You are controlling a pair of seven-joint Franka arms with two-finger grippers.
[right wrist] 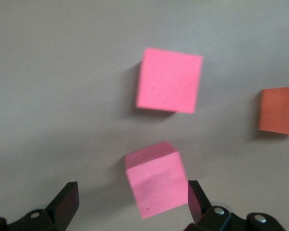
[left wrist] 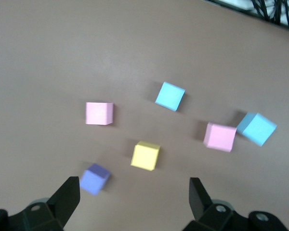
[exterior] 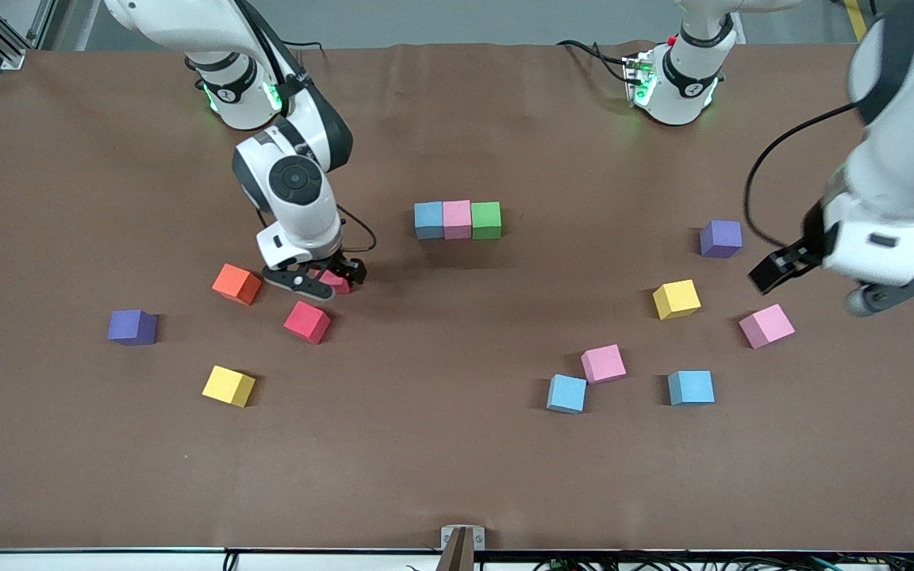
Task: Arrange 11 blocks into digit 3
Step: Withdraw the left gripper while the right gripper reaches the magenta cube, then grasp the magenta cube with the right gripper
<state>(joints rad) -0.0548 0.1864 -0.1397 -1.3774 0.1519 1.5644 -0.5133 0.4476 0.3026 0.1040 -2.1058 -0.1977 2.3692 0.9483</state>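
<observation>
The digit 3 so far is one row, light blue block [exterior: 428,220], pink block [exterior: 457,219] and green block [exterior: 486,220] touching, mid-table toward the bases' edge. The right gripper [exterior: 320,279], fingers spread, hangs low over a red block [right wrist: 156,185] that sits skewed between them; closing now could pinch corners and twist or flick it into the second red block [exterior: 307,321] or the orange block [exterior: 237,283] nearby. The left gripper [left wrist: 135,199], also spread and empty, hovers over the scattered blocks at its end of the table [exterior: 457,476], too high to grab any of them.
</observation>
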